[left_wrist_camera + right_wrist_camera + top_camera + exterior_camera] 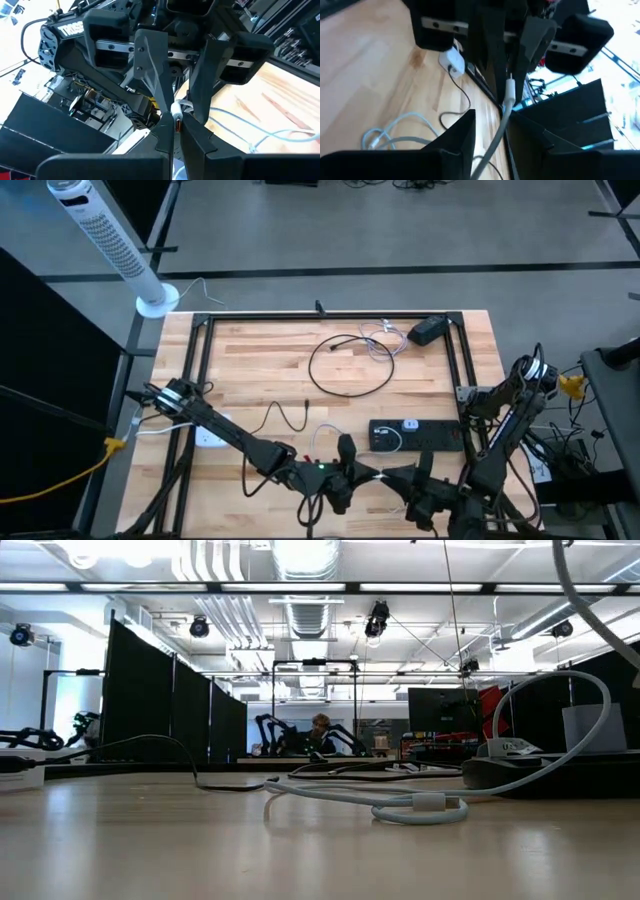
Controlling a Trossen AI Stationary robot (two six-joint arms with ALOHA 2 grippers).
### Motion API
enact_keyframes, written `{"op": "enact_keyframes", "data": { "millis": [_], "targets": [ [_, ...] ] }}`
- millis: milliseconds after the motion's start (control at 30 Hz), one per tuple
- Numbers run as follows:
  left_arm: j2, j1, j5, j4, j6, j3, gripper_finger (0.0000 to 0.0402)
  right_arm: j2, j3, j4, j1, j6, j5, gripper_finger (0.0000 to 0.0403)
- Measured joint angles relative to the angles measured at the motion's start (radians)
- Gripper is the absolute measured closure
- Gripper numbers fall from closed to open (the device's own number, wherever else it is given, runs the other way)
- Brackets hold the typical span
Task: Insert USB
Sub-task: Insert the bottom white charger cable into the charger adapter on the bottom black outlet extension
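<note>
Left gripper (177, 132): your left arm reaches across the front edge of the table, and its fingers are pressed together on the white USB plug (177, 111). The plug's tip sticks out just past them.
Right gripper (492, 132): your right arm comes in from the other side, so the two grippers meet nose to nose at the front middle of the table. Its fingers stand apart on either side of the plug's white cable (502, 117), and you can see a gap beside the cable.
USB plug: it is up off the wood, held between the two wrists. Its cable runs from the left gripper's tips back through the right gripper's fingers.
How close: in the left wrist view the right gripper's fingertips (165, 102) come down right at the plug. You cannot tell whether they touch it.
Power strip (415, 435): it lies flat on the table just behind the grippers, towards your right arm's base, with a white lead plugged into it.
White charger (208, 437): it sits on the wood beside your left arm, well apart from the plug.
Black cable (350, 365): it makes a loose loop in the middle of the table.
Black adapter (430, 330): it is at the far right corner, with a tangle of pale wire just beside it.
Table (250, 370): light wooden planks inside a dark metal frame.
Tower fan (110, 240): it stands on the floor off the far left corner.
Beyond the table: the low view shows a person (322, 725) seated far back in the room.
</note>
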Motion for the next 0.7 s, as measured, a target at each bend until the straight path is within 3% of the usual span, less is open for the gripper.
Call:
{"op": "enact_keyframes", "data": {
  "millis": [467, 700],
  "targets": [
    [-0.027, -0.027, -0.147, -0.006, -0.001, -0.002, 0.0397, -0.03, 0.0, 0.18, -0.05, -0.217, -0.05, 0.0351],
    [-0.028, -0.026, -0.162, -0.029, -0.052, -0.002, 0.0399, -0.095, 0.0, 0.176, -0.039, -0.234, -0.023, 0.0326]
  ]
}}
